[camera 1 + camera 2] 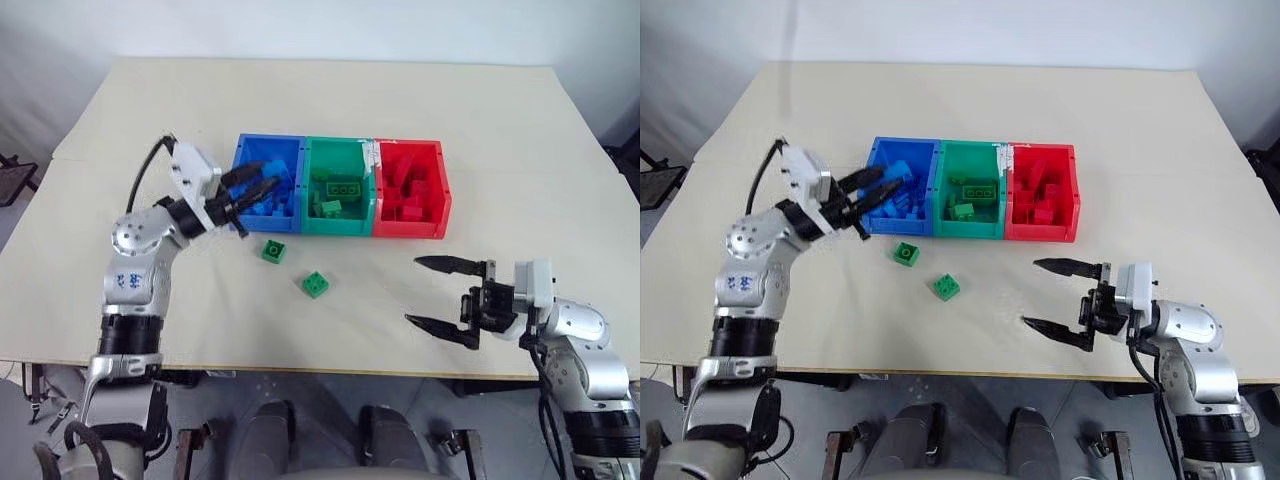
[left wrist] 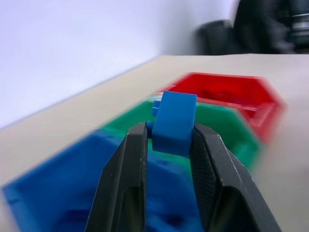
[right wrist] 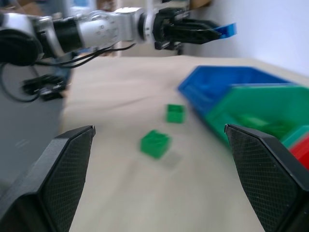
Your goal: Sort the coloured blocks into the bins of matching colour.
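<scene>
beige table (image 1: 500,130) against pale wall (image 1: 300,25)

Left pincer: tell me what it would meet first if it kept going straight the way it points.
The left pincer, shut on a blue block, points across the blue bin. Going straight on it would probably pass above it and the green bin too, meeting no bin; height is uncertain.

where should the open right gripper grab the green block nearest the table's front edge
Come from straight above the green block and close on two opposite flat side walls. It lies studs up, rotated on the table, so turn the right gripper to match; nothing crowds it.
</scene>
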You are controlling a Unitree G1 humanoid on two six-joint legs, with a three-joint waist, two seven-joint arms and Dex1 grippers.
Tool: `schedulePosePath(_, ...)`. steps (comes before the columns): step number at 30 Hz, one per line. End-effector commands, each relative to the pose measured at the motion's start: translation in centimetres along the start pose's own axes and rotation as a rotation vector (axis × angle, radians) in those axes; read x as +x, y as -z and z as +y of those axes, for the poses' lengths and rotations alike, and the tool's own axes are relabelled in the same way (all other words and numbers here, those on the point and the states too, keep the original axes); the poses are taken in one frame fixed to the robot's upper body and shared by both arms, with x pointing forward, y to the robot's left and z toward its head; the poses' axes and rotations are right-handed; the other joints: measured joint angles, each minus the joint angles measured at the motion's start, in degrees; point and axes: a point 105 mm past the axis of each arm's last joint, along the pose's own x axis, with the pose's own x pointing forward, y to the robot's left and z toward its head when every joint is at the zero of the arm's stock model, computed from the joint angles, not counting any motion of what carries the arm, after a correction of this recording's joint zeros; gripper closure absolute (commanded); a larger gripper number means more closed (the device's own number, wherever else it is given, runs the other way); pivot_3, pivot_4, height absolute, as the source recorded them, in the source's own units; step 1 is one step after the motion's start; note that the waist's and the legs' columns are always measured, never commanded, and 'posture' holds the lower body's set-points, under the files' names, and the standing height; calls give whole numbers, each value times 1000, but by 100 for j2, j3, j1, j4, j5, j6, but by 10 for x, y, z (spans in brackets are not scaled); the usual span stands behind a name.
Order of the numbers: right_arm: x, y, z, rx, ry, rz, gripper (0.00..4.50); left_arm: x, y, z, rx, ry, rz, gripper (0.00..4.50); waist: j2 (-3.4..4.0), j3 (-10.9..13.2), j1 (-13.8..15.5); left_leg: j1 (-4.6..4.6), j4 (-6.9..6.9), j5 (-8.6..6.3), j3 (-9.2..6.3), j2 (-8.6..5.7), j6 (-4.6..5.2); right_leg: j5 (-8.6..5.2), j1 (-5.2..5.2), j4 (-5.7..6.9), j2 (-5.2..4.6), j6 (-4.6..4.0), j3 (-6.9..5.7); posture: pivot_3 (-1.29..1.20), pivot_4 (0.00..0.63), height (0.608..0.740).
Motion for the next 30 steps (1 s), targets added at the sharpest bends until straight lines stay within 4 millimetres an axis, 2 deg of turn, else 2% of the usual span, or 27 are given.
schedulePosePath(1,-9,-17,-24,-58,170,-69,0,13,10,31,10,-172,76,3613,-4,2,-2,0,1,0,0,-1,0,1,0,1,0,2,0,0,150,740)
schedulePosePath(5,-15,-16,-28,-73,212,-60,0,18,20,35,-6,-193,132,3613,-5,2,-17,-2,-9,1,4,-1,2,2,-2,4,0,4,0,0,150,740)
schedulePosePath(7,-16,-14,-29,-74,224,-57,0,15,22,35,-18,-192,145,2880,-6,3,-35,-5,-14,-1,13,0,3,2,-10,3,0,4,2,0,150,740)
schedulePosePath(11,-17,-14,-30,-76,234,-57,0,3,15,29,-6,-138,122,1767,-7,4,-41,-11,-14,-1,15,2,2,2,-19,3,0,4,2,0,150,740)
schedulePosePath(12,-17,-13,-30,-75,234,-55,0,-6,15,28,1,-119,129,1497,-7,4,-43,-11,-13,-1,16,2,2,2,-18,4,0,4,2,0,150,740)
schedulePosePath(13,-17,-13,-30,-75,233,-53,0,-13,15,26,7,-105,136,1497,-7,4,-56,-10,-12,-1,16,2,2,2,-18,4,0,4,2,0,150,740)
schedulePosePath(17,-17,-11,-30,-70,201,-41,0,-58,9,19,52,-45,147,1497,-7,4,-120,-8,-15,-2,18,6,1,2,-18,4,0,3,4,0,150,740)
schedulePosePath(20,-17,-9,-26,-68,141,-20,0,-93,1,4,146,51,144,1497,-7,4,-171,-8,-19,-7,18,10,-2,2,-19,1,0,3,6,0,150,740)
schedulePosePath(22,-18,-6,-22,-78,93,7,0,-123,13,-7,195,111,231,1136,-6,4,-169,-8,-17,-9,19,13,-3,1,-18,-1,0,1,5,0,150,740)
schedulePosePath(26,-29,5,-20,-97,7,102,0,-190,46,-24,123,171,438,16,-5,3,-174,1,-17,-19,30,18,3,-1,-15,-25,-1,-2,10,0,150,740)
schedulePosePath(28,-35,9,-23,-113,-18,138,0,-215,56,-24,106,136,500,16,-5,4,-166,1,-15,-25,36,21,7,-2,-17,-26,-1,-4,10,0,150,740)
schedulePosePath(30,-38,9,-28,-116,-17,137,0,-226,59,-24,122,104,516,16,-6,4,-143,1,-14,-33,37,25,14,-2,-17,-26,-1,-5,9,0,150,740)
